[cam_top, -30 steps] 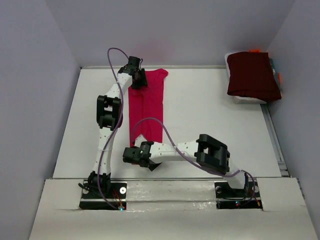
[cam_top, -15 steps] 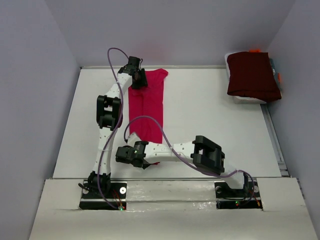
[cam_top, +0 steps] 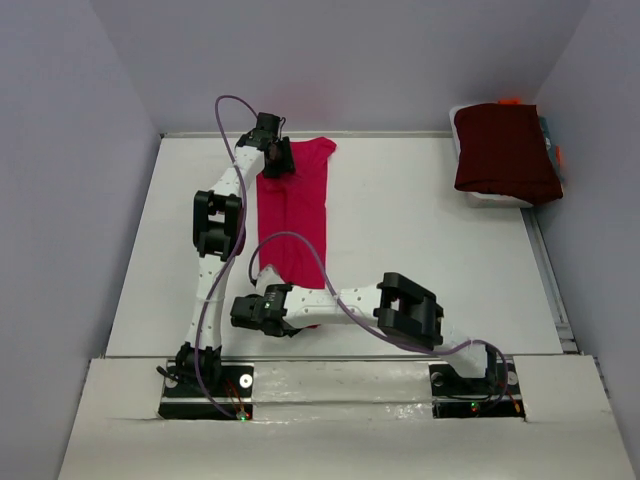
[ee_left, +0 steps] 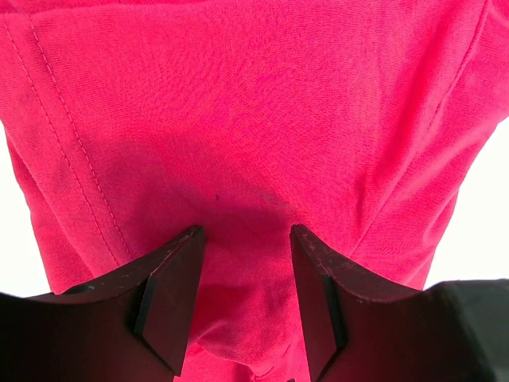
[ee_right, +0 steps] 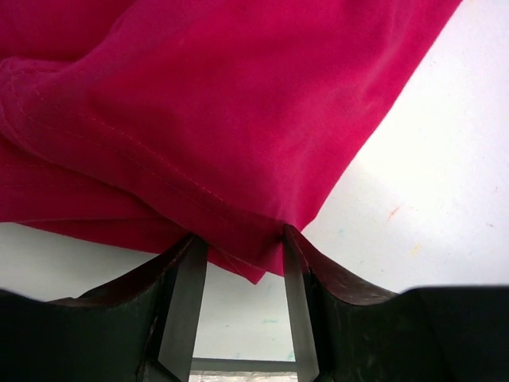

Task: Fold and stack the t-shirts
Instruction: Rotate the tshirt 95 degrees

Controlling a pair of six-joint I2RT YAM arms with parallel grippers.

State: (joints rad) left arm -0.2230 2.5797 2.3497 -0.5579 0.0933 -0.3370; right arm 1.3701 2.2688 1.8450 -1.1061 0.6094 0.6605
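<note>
A crimson-pink t-shirt (cam_top: 293, 205) lies as a long narrow strip on the white table (cam_top: 420, 230), running from the far edge toward the near side. My left gripper (cam_top: 278, 160) is at its far end, pointing down. Its jaws stand apart over the cloth (ee_left: 254, 103), and a small bunch of it lies between them at the left gripper (ee_left: 246, 239). My right gripper (cam_top: 250, 310) is at the shirt's near end. In the right wrist view the right gripper (ee_right: 242, 243) is open, with the hemmed corner of the shirt (ee_right: 199, 103) between its tips. A folded dark maroon t-shirt (cam_top: 505, 150) lies at the far right.
The maroon shirt rests on a white bin (cam_top: 490, 198) at the table's right edge, with something orange behind it. Grey walls close in the table on three sides. The right arm's elbow (cam_top: 408, 310) lies low across the near table.
My right arm has moved only slightly left along the near edge, its gripper still at the shirt's near left corner. The left gripper and the shirt's far end have not moved.
</note>
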